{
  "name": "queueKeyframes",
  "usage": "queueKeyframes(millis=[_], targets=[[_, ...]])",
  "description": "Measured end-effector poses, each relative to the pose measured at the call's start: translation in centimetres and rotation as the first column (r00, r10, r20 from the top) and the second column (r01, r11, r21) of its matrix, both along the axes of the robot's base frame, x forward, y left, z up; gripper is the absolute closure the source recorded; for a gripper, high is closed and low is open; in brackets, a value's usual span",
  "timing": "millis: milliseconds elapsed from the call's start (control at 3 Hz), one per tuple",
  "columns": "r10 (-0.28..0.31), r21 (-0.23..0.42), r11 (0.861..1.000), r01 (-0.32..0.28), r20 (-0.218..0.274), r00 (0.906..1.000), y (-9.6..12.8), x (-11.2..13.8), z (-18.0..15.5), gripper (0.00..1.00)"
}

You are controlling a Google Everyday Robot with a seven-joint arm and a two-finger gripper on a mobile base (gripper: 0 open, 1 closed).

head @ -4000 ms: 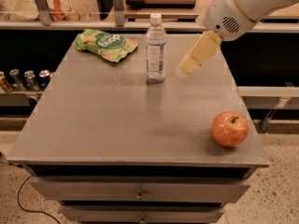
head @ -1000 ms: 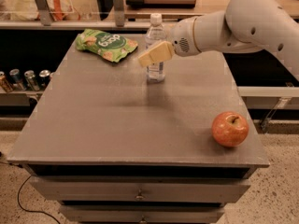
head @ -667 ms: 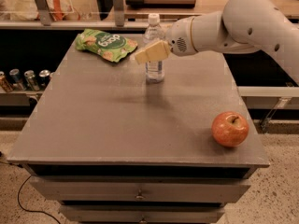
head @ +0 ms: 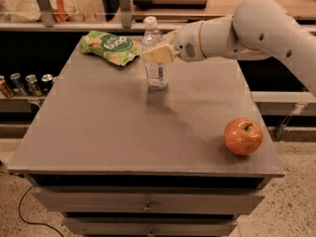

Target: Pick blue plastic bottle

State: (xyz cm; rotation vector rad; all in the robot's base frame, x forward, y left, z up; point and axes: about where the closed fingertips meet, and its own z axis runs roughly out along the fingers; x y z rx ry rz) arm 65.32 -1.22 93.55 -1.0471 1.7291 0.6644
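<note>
**Gripper at the bottle's shoulder**

Left of the upright blue plastic bottle (head: 157,75) lies the green snack bag (head: 109,47). You see the gripper (head: 156,54) crossing the bottle's upper front from its right, grip state indeterminate. The apple (head: 243,136) sits well right of the bottle.

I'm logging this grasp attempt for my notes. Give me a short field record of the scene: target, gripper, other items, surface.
target: small clear plastic bottle with white cap, upright, appears to stand on the table's far half
gripper: two-finger gripper at the bottle's mid-height, arm coming in from the picture's right
other items: green snack bag lying beyond and left of the bottle; red apple near the front right corner
surface: grey table with drawers below
</note>
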Motion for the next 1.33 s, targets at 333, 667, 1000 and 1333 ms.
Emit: queueKeyframes(millis=[333,667,1000,1333], targets=[[0.006,0.005,1.000,-0.006,-0.005,1.0000,0.0,-0.2,-0.3,0.87],[0.014,0.010,1.000,-0.014,-0.003,0.9999,-0.3,-0.5,0.3,1.00],[0.012,0.012,1.000,-0.012,0.021,0.9997,-1.2,-0.5,2.2,1.00],[-0.001,0.018,1.000,0.000,0.051,0.9987,-2.5,-0.4,4.7,1.00]])
